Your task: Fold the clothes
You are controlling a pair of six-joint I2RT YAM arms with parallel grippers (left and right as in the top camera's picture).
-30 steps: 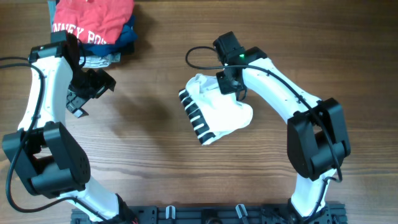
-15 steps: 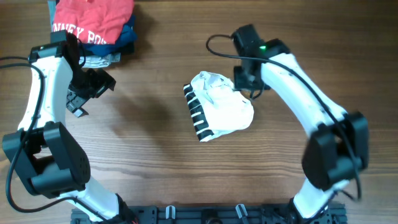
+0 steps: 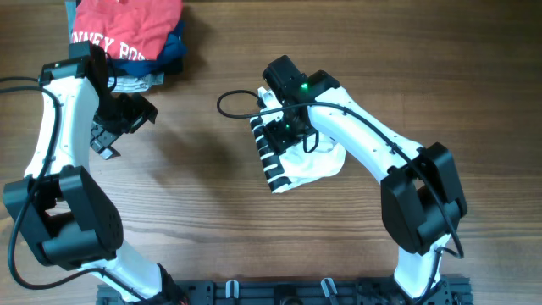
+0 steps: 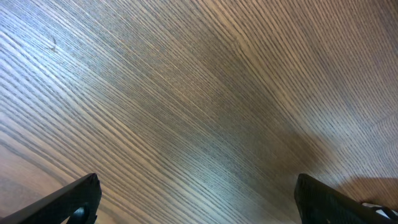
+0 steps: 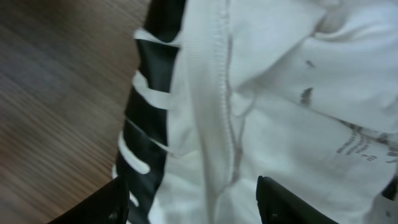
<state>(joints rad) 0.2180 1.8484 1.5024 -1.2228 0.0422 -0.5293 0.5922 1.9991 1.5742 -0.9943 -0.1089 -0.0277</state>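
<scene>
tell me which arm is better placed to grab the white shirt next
Right: its jaws hang open just over the crumpled white thin-fabric T-shirt; the left arm sits apart over the wooden table.

My white tubular left arm (image 3: 58,127) and right arm (image 3: 364,140) have bulky black joints (image 3: 423,199), a looping black cable (image 3: 219,105), a green light (image 3: 302,83).

The brown wooden table (image 3: 212,212) fills the whole view, its thin grain lines run side to side, and soft light leaves a dim shadow (image 3: 182,140) toward 9 o'clock.
</scene>
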